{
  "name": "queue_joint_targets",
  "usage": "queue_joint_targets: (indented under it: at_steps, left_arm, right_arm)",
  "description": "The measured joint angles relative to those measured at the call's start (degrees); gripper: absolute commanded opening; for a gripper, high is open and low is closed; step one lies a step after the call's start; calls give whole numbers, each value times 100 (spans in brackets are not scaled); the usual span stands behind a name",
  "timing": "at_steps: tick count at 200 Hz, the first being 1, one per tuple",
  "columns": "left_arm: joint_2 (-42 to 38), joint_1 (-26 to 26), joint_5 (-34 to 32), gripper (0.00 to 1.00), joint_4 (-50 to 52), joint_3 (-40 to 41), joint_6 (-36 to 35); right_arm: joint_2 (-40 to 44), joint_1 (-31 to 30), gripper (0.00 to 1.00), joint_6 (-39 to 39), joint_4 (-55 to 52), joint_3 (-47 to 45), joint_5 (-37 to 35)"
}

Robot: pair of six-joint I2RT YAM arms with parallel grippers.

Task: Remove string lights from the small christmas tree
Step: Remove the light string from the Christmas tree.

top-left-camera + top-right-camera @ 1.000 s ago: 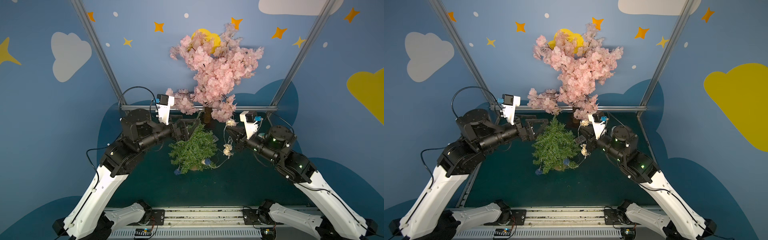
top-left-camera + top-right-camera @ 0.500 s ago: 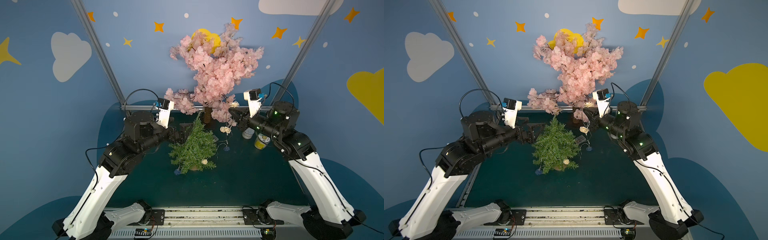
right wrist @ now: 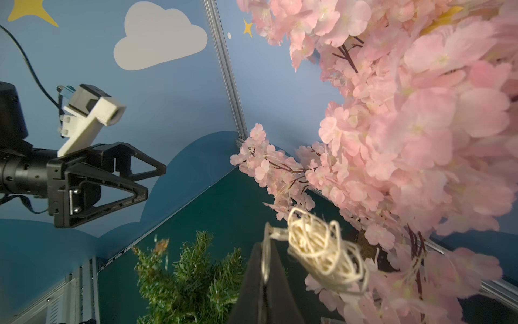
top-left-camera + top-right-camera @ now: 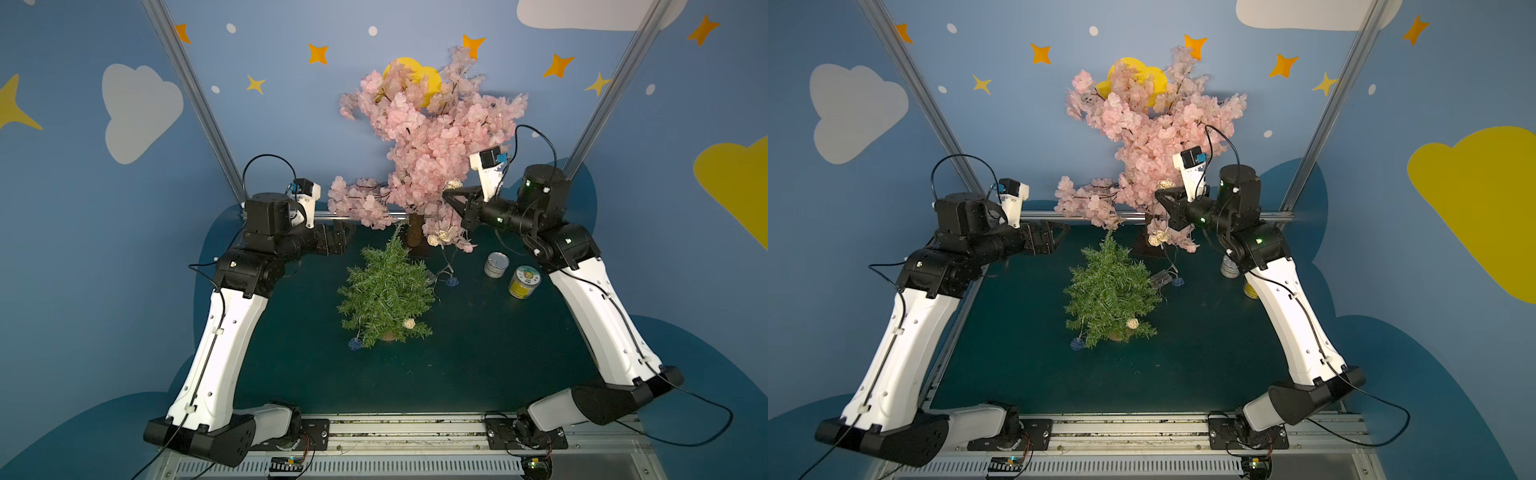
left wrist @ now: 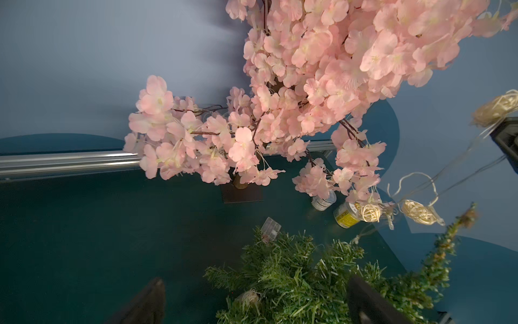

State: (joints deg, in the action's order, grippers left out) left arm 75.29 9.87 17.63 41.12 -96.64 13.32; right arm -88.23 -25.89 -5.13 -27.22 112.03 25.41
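The small christmas tree (image 4: 384,295) (image 4: 1111,291) stands mid-table, green and bushy. My right gripper (image 4: 446,195) (image 3: 266,248) is raised in front of the pink blossoms, shut on the string lights' thin wire. A cream ball (image 3: 322,252) sits by its tip. The string lights (image 4: 438,237) hang from it down to a blue ball (image 4: 452,281) and the clear battery box (image 4: 1160,277) beside the tree. One cream ball (image 4: 409,323) and one blue ball (image 4: 354,344) stay low on the tree. My left gripper (image 4: 338,237) (image 5: 256,303) is open and empty, left of the treetop.
The tall pink blossom tree (image 4: 428,137) stands at the back centre, its branches behind my right gripper. A silver can (image 4: 496,264) and a yellow-labelled can (image 4: 524,282) sit at the back right, under the right arm. A metal rail (image 5: 64,161) runs along the back edge.
My right gripper has risen and drawn back towards the blossom tree, lifting the string off the small tree's upper branches. My left gripper has backed away from the treetop to the left.
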Motion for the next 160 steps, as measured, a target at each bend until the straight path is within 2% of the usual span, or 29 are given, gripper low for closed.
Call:
queue_joint_targets:
  at_steps: [53, 103, 127, 160]
  left_arm:
    - [538, -208, 1040, 99, -664, 9, -151]
    - [931, -260, 2090, 100, -1561, -52, -514]
    - [1530, -306, 2640, 100, -1956, -378, -404]
    - [2085, -304, 3099, 99, -2592, -317, -90]
  right_arm:
    - [-1126, 74, 0, 39, -63, 1257, 503]
    - [-1978, 92, 0, -225, 243, 1952, 1283]
    - [-2275, 90, 0, -507, 649, 2092, 1681]
    - [-2726, 55, 0, -848, 1034, 2509, 2000]
